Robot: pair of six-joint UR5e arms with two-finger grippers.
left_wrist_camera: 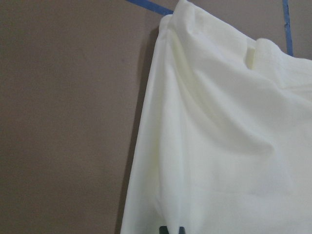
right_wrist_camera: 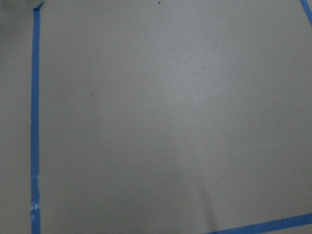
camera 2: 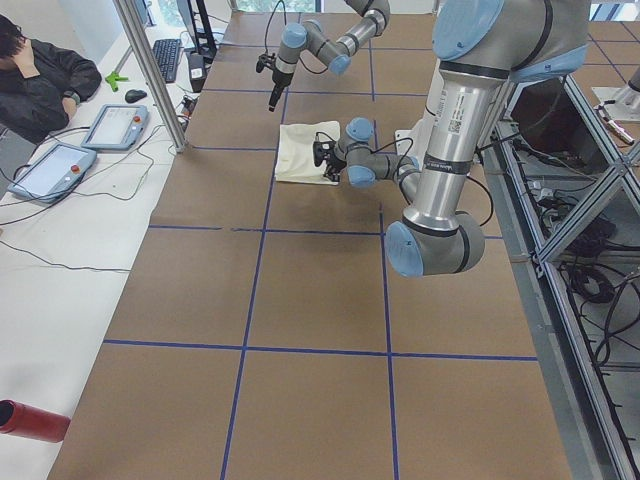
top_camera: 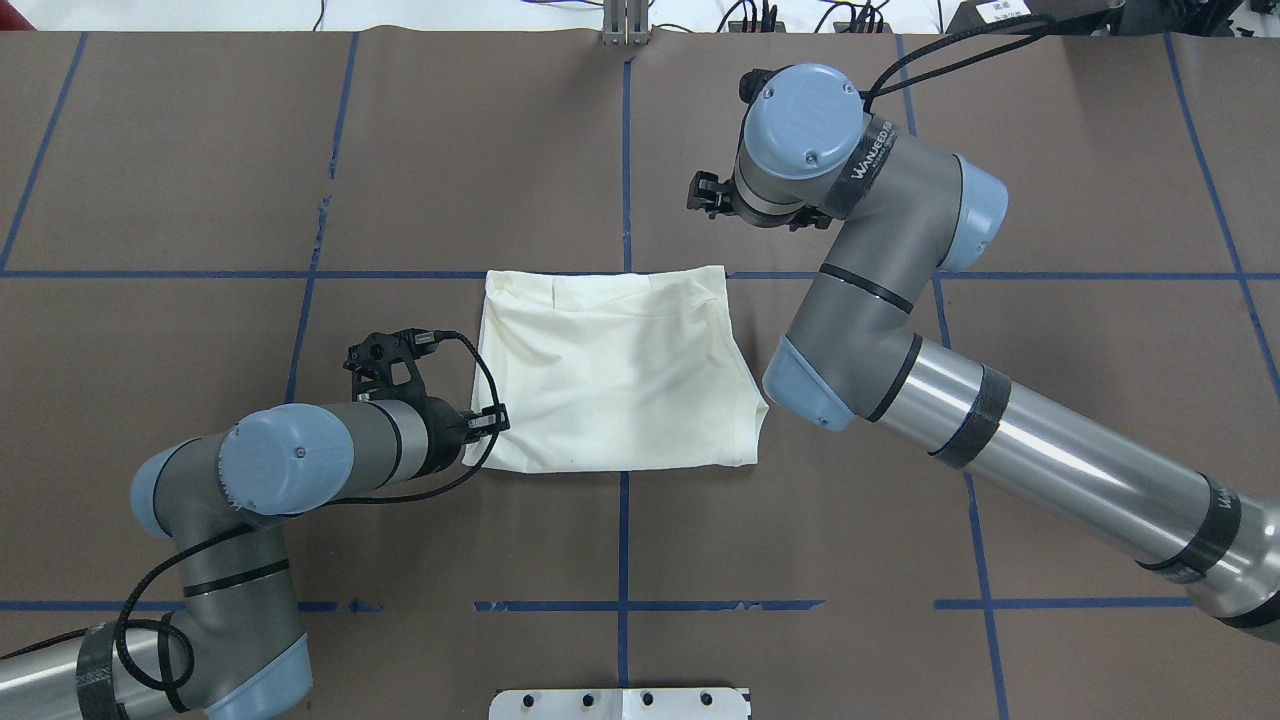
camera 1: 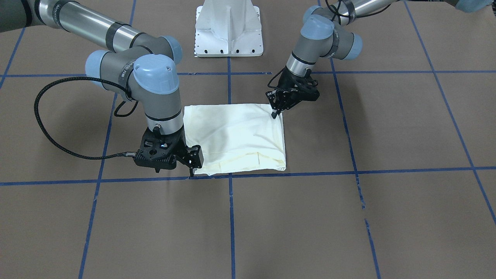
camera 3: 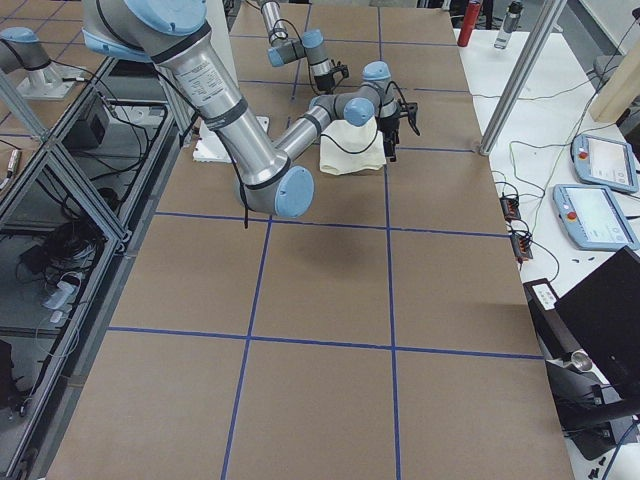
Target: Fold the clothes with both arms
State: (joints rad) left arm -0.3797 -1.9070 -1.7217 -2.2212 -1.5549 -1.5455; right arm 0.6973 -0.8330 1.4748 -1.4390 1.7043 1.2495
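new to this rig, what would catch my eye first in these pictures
A cream shirt, folded into a neat rectangle, lies on a brown table gridded with blue tape. The left arm points its jaws at a corner on the robot's side; the right arm hangs its jaws by the diagonally opposite corner.

Two high cameras look down from opposite sides of the bench (top_camera: 200, 180); both see the shirt (top_camera: 610, 370).

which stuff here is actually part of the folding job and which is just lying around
Job: cream shirt, left end effector, right end effector.
Lying about: white pedestal base, grey control tablet, keyboard, red cylinder.
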